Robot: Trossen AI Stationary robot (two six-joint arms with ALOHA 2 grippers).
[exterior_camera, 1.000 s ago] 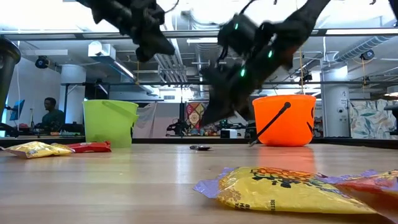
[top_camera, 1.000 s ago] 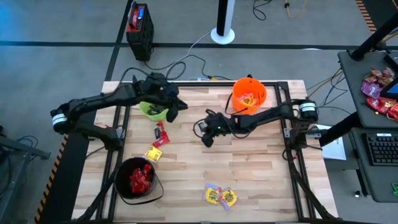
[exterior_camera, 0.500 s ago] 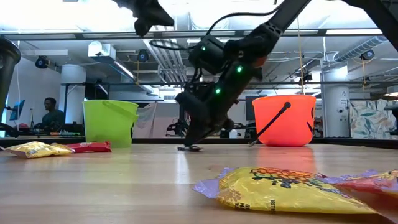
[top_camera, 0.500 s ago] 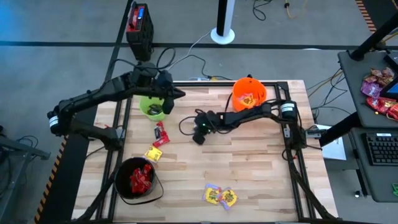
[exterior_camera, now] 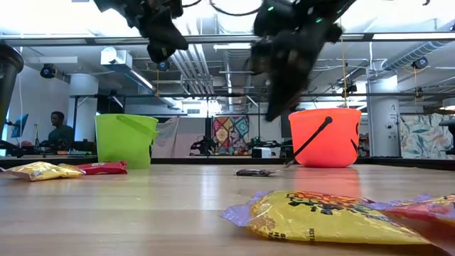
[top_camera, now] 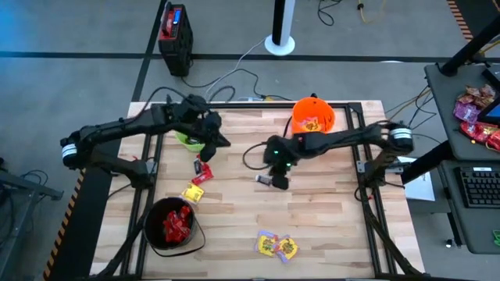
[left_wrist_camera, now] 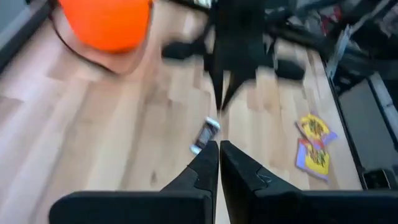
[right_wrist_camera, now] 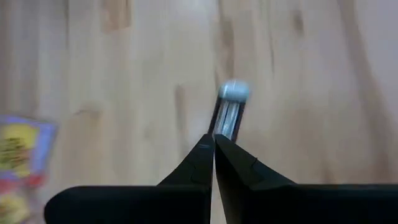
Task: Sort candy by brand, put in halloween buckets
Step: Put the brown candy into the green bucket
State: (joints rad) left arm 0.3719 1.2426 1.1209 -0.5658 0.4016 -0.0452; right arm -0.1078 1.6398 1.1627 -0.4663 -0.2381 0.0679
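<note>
My right gripper (top_camera: 279, 181), fingers together, holds nothing above the dark-wrapped candy (top_camera: 265, 180) mid-table. My left gripper (top_camera: 221, 142), pressed together too, hangs beside green bucket (top_camera: 187, 140).

Light wooden surface (top_camera: 312, 211) with brown streaks. Orange bucket (top_camera: 313, 118), lime green bucket (top_camera: 191, 139), black bucket (top_camera: 170, 226) full of red candy (top_camera: 177, 224). Yellow candy with purple edges (top_camera: 276, 246). Dark, silvery candy (top_camera: 266, 180) out in the middle. Black tools (top_camera: 280, 176) (top_camera: 215, 143).
</note>
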